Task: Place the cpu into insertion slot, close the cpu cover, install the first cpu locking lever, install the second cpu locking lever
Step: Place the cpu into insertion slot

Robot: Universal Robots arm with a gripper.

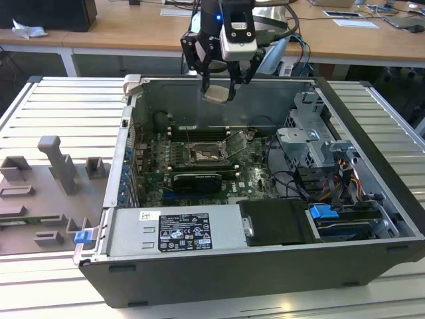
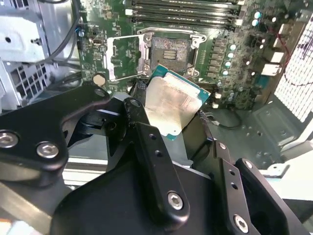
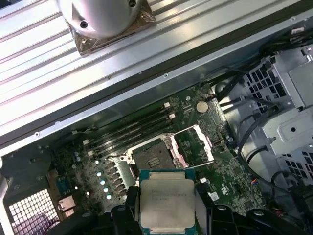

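Your tool [image 1: 219,92] grips the cpu [image 1: 217,95] by two opposite edges, black fingers [image 2: 142,128] pressed in from either side, high over the open computer case [image 1: 232,287]. In both wrist views you see the chip's pale metal top facing the cameras, its green border showing past the fingers; the cpu [image 2: 171,105] sits slightly tilted in the second wrist view and squarer in the first wrist view, where the cpu [image 3: 166,203] lies between the tool's [image 3: 166,218] finger ends.

Below, well apart from the chip, the insertion slot [image 1: 207,154] lies uncovered on the green motherboard [image 1: 255,178], its dark centre and contact field exposed in the second wrist view [image 2: 169,49] and the first wrist view [image 3: 151,159]. The cpu cover [image 1: 236,142] stands swung up on its hinge, just beside the slot on the exterior view's right; in both wrist views you can look through its square window [image 2: 124,56] [image 3: 195,144] to the board beneath.

Long black memory slots [image 1: 199,131] run along the slot's far side, and a black graphics card [image 1: 197,181] sits on its near side. The case rests on a ribbed metal counter [image 1: 53,106], with grey fixtures [image 1: 60,166] on the exterior view's left.
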